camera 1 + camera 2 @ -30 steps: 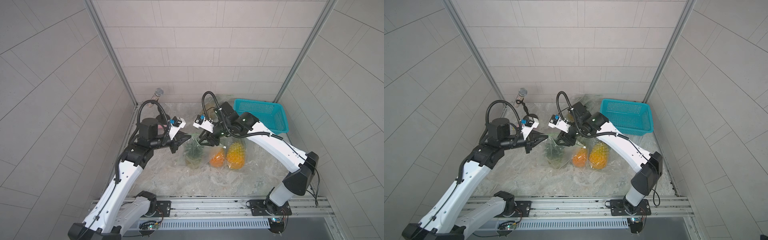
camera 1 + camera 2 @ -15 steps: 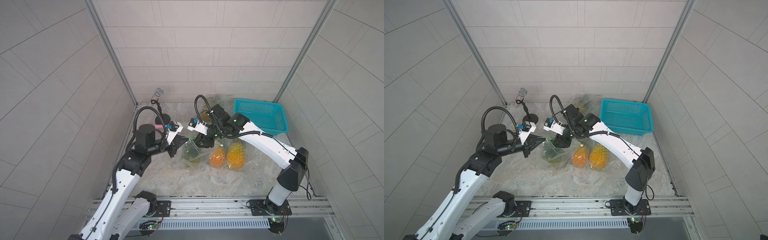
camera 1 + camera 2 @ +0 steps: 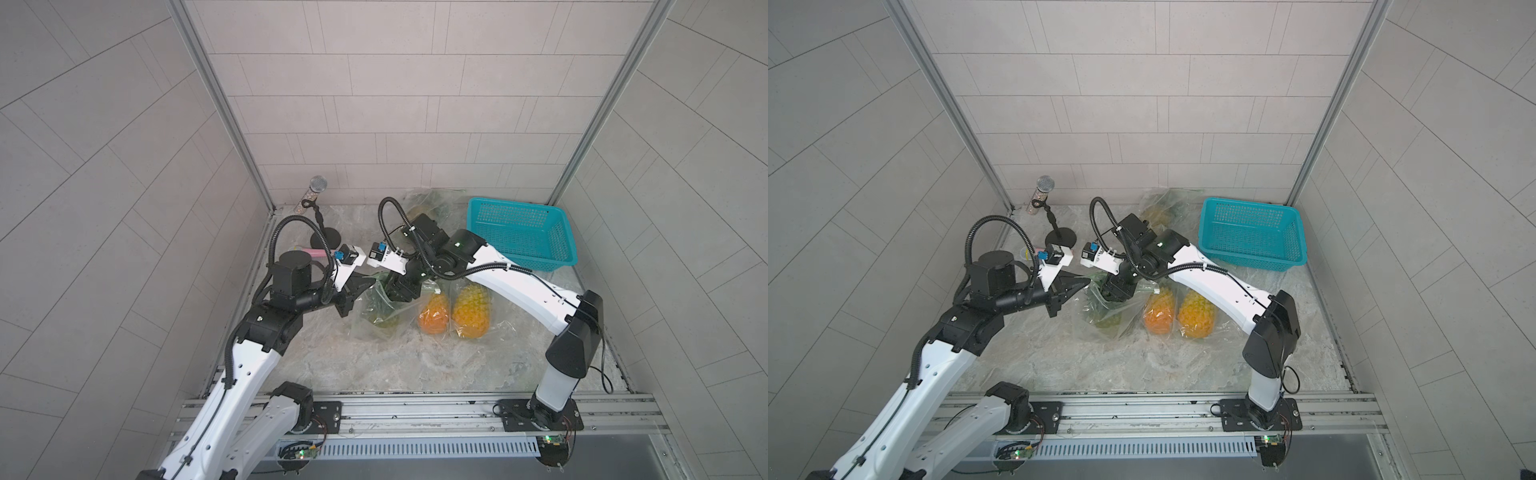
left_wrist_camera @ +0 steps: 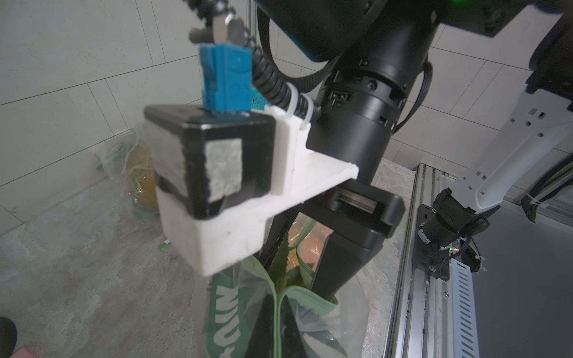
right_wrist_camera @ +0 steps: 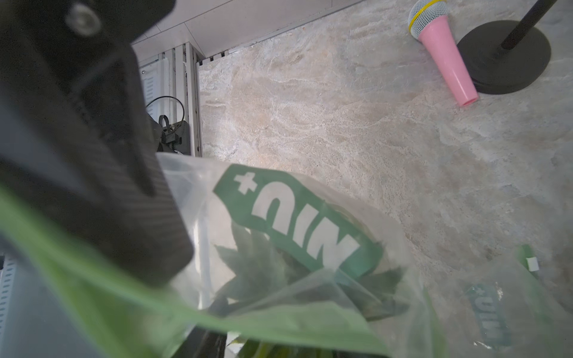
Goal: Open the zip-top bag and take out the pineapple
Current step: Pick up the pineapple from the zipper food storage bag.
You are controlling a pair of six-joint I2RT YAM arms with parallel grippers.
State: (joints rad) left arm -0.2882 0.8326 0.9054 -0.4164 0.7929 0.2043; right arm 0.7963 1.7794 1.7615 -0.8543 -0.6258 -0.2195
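Clock read from a top view, 12 toward the back wall.

**Step in hand:** reaching into the opened bag for the fruit.
- Zip-top bag (image 3: 371, 328) stands just at 9 o'clock of the worktop (image 3: 415, 361) centre, mouth up. The pineapple (image 3: 384, 323), greenish, sits inside it with its crown leaves (image 4: 280, 263) poking through the mouth.
- Left pincer (image 3: 1084, 284) comes in from 9 o'clock, clenched on the bag's green zip rim (image 4: 305, 294).
- Right pincer (image 4: 304, 257) drops in from 2 o'clock. It is released, its jaws apart and straddling the crown leaves, with nothing gripped yet.

**Doing it well (judgement):**
- Go deeper before closing; take the base of the crown or the fruit's shoulder, since single leaves may tear or slip.
- Keep plastic film out of the jaws. The rim lies right against one right finger in the right wrist view.
- The left side should hold the rim down and outward, so that a straight lift frees the fruit and does not drag the bag up.

**Around:**
- Orange bagged pineapple (image 3: 434, 318) lies at 3 o'clock of the working bag, just beside it. A yellow bagged pineapple (image 3: 469, 311) lies beyond that.
- A fourth bag (image 3: 428, 203) sits at 12.
- Teal basket (image 3: 519, 232) sits at 1–2 o'clock, well apart.
- Microphone stand (image 3: 326, 239) and pink toy microphone (image 5: 443, 52) sit at 10–11 o'clock.

**In the way:** the two wrists crowd each other over the bag mouth, and the orange neighbour may snag on the lift.
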